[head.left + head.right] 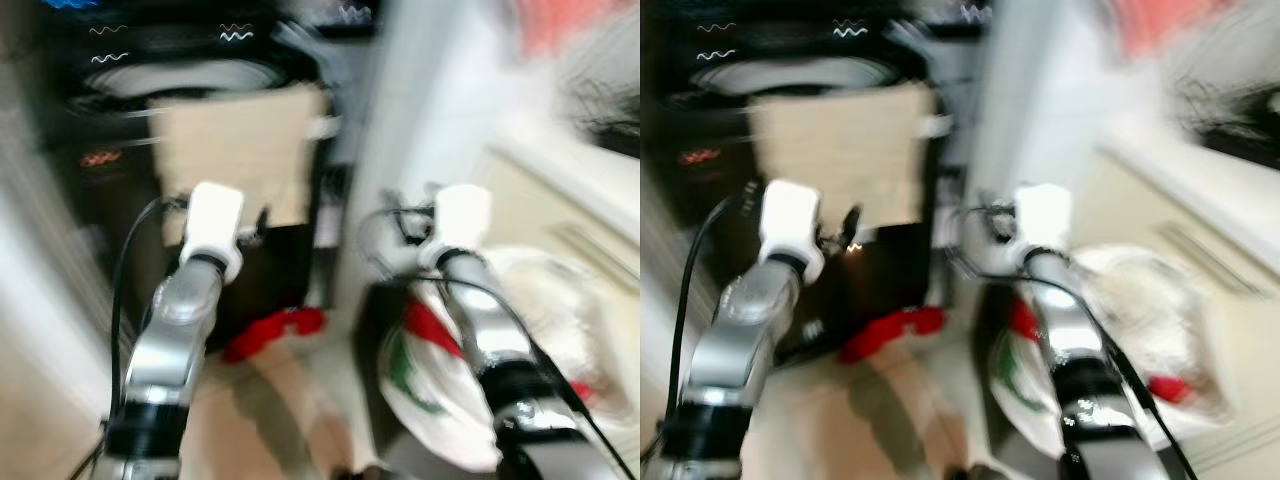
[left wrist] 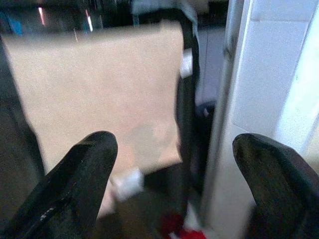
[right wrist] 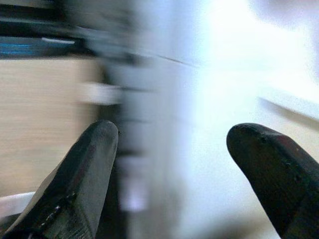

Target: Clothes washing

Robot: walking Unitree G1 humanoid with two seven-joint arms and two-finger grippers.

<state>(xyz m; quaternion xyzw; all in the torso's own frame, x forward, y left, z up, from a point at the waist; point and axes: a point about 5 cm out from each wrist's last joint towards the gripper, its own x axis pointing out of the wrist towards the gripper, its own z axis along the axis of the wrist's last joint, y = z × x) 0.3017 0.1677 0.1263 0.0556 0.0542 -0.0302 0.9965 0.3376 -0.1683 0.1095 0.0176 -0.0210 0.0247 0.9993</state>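
Observation:
The head views are blurred. A black washing machine (image 1: 180, 80) stands ahead on the left, with a beige cardboard sheet on its front. A red garment (image 1: 275, 332) lies on the floor at its foot. My left arm (image 1: 185, 310) reaches toward the cardboard; the left gripper (image 2: 174, 144) is open, a short way off the cardboard and holding nothing. My right arm (image 1: 485, 320) points at the white wall beside the machine. The right gripper (image 3: 172, 132) is open too, with nothing between its fingers.
A white pillar or wall (image 1: 400, 130) rises just right of the machine. A white bag (image 1: 430, 390) with red and green print sits on the floor under my right arm. A pale counter or cabinet (image 1: 570, 190) runs along the right side.

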